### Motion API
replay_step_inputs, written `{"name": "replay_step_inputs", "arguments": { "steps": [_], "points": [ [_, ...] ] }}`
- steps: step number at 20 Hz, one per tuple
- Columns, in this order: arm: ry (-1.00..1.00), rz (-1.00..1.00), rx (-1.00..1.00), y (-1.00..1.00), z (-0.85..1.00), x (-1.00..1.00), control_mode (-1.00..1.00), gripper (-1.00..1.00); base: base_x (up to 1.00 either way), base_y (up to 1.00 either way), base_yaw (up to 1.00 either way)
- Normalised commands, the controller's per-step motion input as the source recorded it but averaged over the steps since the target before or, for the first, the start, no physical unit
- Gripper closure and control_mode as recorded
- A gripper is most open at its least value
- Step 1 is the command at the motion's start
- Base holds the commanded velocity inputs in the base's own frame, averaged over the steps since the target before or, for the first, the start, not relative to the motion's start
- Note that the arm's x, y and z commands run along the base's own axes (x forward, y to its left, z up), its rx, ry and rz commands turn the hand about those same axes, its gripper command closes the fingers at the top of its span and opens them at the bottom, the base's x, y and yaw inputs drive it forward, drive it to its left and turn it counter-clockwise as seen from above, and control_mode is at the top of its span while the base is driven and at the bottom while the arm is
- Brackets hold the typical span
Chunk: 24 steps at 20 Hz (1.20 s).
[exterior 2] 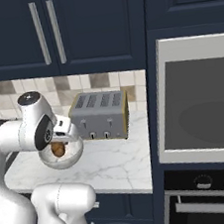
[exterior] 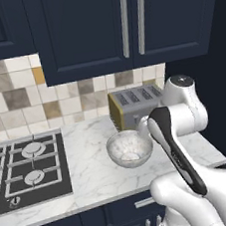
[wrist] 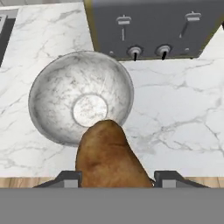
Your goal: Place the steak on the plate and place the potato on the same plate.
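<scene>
The potato [wrist: 108,155], a brown-orange oblong lump, sits between my gripper's [wrist: 113,178] two dark fingertips, and the gripper is shut on it. In the right base view the potato [exterior 2: 58,149] hangs from the gripper [exterior 2: 58,142] just above the clear glass bowl [exterior 2: 62,159]. From the hand view the bowl [wrist: 57,87] lies below and ahead of the potato. The steak and the plate are out of view.
A grey toaster [exterior: 134,104] [exterior 2: 100,116] stands behind the bowl [exterior: 129,148] against the tiled wall. A gas hob [exterior: 26,168] is to the left on the marble counter [exterior: 91,163]. A built-in oven [exterior 2: 203,107] borders the counter on the right.
</scene>
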Motion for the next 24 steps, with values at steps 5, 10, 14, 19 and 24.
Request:
{"name": "replay_step_inputs", "arguments": {
  "steps": [5,10,14,19,24],
  "points": [
    [0.00,-0.04,0.00,-0.06,0.14,-0.26,1.00,1.00,-0.53,0.00,-0.09],
    [0.00,0.00,0.00,0.00,0.00,0.00,1.00,1.00,-0.67,0.75,-0.11],
    [0.00,0.00,0.00,0.00,0.00,0.00,1.00,1.00,-0.27,1.00,0.00],
    [0.00,0.00,0.00,0.00,0.00,0.00,1.00,1.00,-0.01,1.00,0.04],
    [0.00,0.00,0.00,0.00,0.00,0.00,1.00,1.00,0.01,1.00,0.05]
  ]
}}
